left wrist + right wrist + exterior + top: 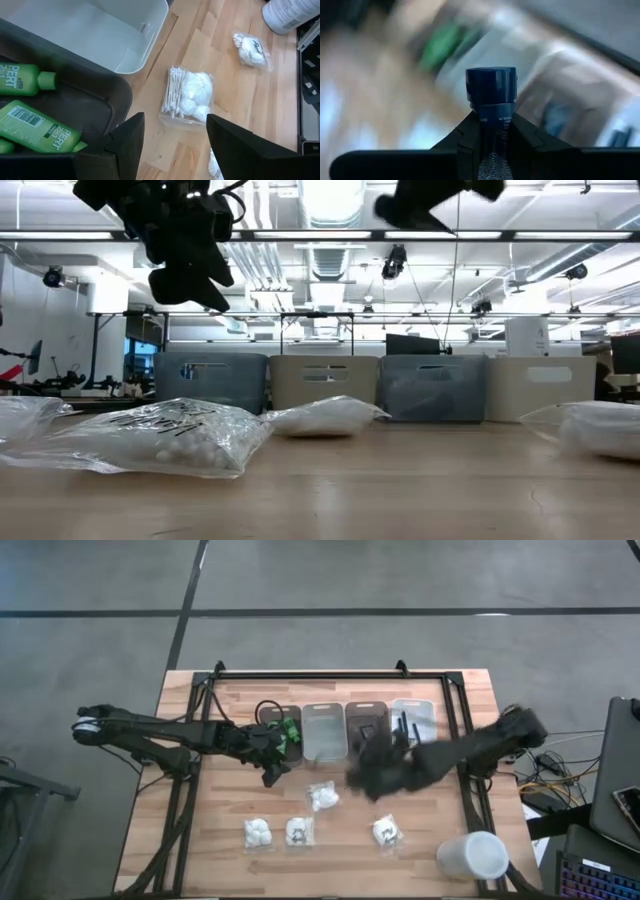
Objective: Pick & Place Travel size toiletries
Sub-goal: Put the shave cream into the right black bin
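Observation:
My left gripper (272, 768) hovers open at the near edge of the leftmost dark bin (281, 730), which holds bright green bottles (35, 131). Straight beyond its fingers (175, 145) a clear packet of white puffs and swabs (187, 95) lies flat on the wood. Several such packets (322, 796) (258, 834) (386, 831) lie on the table's near half. My right gripper (372, 775) shows blurred over the table's middle, shut on a dark blue capped stick (491, 87). In the low view both grippers (185, 250) (430, 200) hang high above the tabletop. My right gripper pinches the dark blue stick between its two fingers (465, 135) at the printed body just below the round cap (491, 82). The cap end stands out past the fingertips. The stick is lifted clear of the table; its lower part is hidden between the fingers.
Four bins (323, 730) (366, 725) (413, 720) stand in a row along the table's far half. A large white cup (472, 855) lies at the near right corner. A black frame rail (465, 740) runs along the table's sides.

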`<state>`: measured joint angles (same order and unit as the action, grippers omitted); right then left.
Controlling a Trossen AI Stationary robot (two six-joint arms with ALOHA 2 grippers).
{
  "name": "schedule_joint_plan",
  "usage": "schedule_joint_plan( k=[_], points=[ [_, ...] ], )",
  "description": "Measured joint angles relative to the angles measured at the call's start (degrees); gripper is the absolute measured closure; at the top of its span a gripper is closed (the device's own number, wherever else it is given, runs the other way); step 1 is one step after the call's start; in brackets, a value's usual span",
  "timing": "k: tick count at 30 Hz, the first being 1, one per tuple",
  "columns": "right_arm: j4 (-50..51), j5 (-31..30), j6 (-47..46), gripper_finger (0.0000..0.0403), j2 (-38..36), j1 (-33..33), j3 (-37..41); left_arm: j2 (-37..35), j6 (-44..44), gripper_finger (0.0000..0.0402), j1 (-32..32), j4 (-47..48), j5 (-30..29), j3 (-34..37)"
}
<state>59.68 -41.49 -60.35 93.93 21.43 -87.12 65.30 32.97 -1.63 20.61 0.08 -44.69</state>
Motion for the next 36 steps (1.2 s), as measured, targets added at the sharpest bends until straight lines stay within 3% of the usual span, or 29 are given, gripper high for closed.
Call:
schedule_joint_plan(
  k=[3, 8, 16, 21, 26, 28, 32, 36],
  points=[
    [1.86, -9.45, -14.29, 0.0340, -5.53, -3.51, 1.26, 0.00, 0.00, 0.0183, 0.00, -0.03, -0.20, 0.00],
    [1.54, -10.94, -13.77, 0.0340, -9.95, -10.42, 3.10, 0.00, -0.01, 0.0183, 0.00, -0.01, -0.18, 0.00],
    [1.73, 1.24, -3.87, 0.0339, -7.44, -21.37, 5.21, 0.00, -0.02, 0.0183, 0.02, -0.03, -0.18, 0.00],
    [1.56, 8.93, -5.99, 0.0330, -2.95, -26.49, 8.18, 0.00, -0.03, 0.0183, 0.02, -0.05, -0.16, 0.00],
    [2.10, 19.12, -9.66, 0.0292, 2.15, -29.67, 10.59, 0.00, -1.42, 0.0183, 0.02, 0.00, -0.16, 0.00],
    [2.91, 19.52, -9.56, 0.0274, 2.71, -29.81, 10.52, 0.00, -1.44, 0.0183, 0.02, -0.01, -0.16, 0.00],
    [3.79, 14.14, -6.72, 0.0239, 0.94, -28.43, 7.74, 0.00, -1.44, 0.0183, 0.02, -0.02, -0.16, 0.00],
    [3.77, 10.26, 1.61, 0.0210, -2.56, -28.04, 3.86, 0.00, -1.46, 0.0183, 0.02, -0.01, -0.16, 0.00]
  ],
)
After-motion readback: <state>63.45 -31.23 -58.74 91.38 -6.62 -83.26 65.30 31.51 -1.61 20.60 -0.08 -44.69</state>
